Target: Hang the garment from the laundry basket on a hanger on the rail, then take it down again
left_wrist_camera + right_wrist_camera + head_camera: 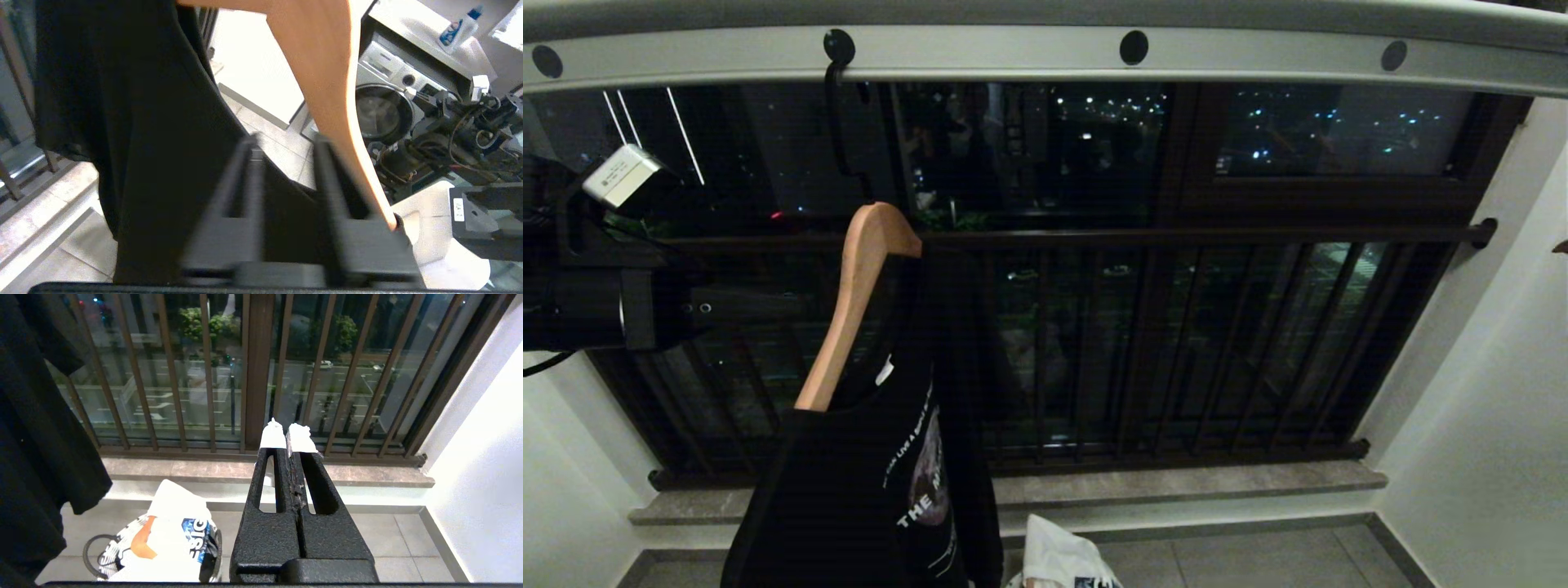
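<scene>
Garment (866, 498) first: we see a black T-shirt with white print draped on a wooden hanger (858, 302), whose black hook (837, 106) sits in one of the round holes of the pale grey rail (1045, 57) overhead. The hanger hangs tilted, one wooden shoulder bare and the shirt bunched on its lower part, in front of the dark window bars (1176, 343).

Our left pincer (286, 179) is raised at the left edge of the head view, level with the hanger. In its wrist view the two dark fingers (241, 192) stand narrowly parted with a gap between them, one finger just beside the wooden hanger arm (327, 81) and the black cloth (135, 122) close behind. We cannot tell whether a finger touches the wood; nothing lies clamped between them.

Our right pincer (289, 437) is parked low, its white-tipped fingers pressed together and empty, pointing at the window sill (245, 469).

Below on the tiled floor (367, 539) stands the basket (110, 551), with a white printed garment (175, 535) heaped in it, near the hanging shirt's hem.
</scene>
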